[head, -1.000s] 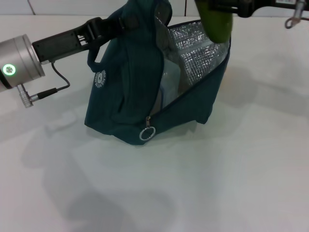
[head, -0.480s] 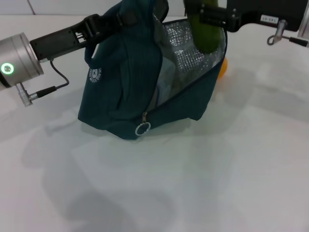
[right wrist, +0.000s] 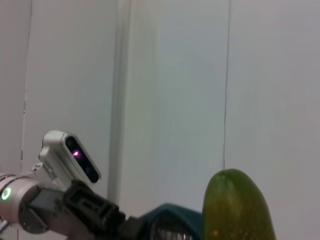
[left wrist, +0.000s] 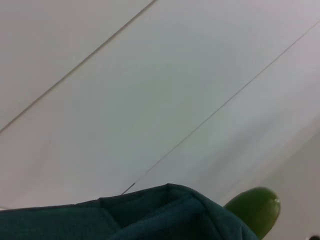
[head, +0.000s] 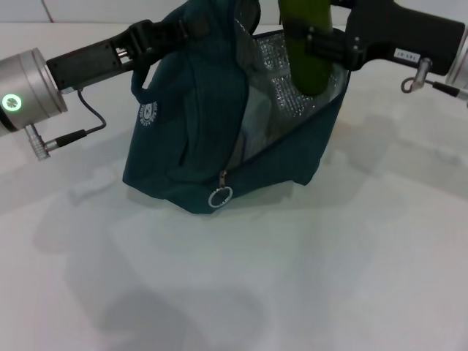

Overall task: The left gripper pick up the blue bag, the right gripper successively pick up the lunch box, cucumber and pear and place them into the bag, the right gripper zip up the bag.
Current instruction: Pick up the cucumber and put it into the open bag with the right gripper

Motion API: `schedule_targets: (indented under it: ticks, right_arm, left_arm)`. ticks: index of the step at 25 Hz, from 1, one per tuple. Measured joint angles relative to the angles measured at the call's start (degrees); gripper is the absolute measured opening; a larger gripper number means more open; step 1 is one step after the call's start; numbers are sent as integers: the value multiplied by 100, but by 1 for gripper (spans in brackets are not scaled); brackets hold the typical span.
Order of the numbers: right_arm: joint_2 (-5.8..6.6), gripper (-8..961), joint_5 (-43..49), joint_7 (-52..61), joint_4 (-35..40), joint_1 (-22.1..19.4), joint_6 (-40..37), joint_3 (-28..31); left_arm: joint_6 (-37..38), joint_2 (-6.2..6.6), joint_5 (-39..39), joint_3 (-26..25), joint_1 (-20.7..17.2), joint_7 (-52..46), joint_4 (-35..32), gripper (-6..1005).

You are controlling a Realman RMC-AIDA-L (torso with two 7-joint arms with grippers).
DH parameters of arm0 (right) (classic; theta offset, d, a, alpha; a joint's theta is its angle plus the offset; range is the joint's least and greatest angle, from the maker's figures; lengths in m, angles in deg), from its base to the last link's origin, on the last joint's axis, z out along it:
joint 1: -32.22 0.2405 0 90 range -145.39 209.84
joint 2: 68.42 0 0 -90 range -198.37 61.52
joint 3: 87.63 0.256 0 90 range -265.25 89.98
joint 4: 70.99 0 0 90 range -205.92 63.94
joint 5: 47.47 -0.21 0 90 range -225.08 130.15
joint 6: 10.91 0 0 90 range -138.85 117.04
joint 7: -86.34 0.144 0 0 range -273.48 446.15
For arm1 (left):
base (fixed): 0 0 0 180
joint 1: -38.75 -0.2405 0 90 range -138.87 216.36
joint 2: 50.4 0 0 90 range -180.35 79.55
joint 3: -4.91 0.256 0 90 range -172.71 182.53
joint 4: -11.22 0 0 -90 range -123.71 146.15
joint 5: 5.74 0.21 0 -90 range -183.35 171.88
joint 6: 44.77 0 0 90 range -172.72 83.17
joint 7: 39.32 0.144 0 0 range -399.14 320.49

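I have the right gripper [head: 316, 45] with fingers clamped on the cucumber [head: 303, 44], upright over the open blue bag [head: 212, 139] on the table [head: 329, 278]. It looks stiff and smooth, so I favour mid-length holds. The left gripper [head: 157, 35] pinches the soft bag's top.

cucumber [head: 306, 45]: top cut by frame edge | blue bag [head: 219, 117]: contents hidden, top cropped | left gripper [head: 170, 35]: fingertips buried in fabric

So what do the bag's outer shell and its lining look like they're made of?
Blue bag shell: looks like matte woven fabric, soft folds, no sheen. Lining: apparently quilted reflective foil, silver with a dimpled grid, likely insulation. Zipper pull: a shiny ring, probably metal.
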Motion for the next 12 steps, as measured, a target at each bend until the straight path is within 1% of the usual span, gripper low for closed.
schedule_targets:
  ticks: [7, 12]
  right_arm:
    - [20, 605, 47, 41, -161, -3, 78, -74]
    - [43, 608, 151, 231, -269, 72, 149, -84]
  left_arm:
    - [131, 0, -99, 0, 2, -5, 0, 48]
    - [147, 0, -117, 0, 2, -6, 0, 48]
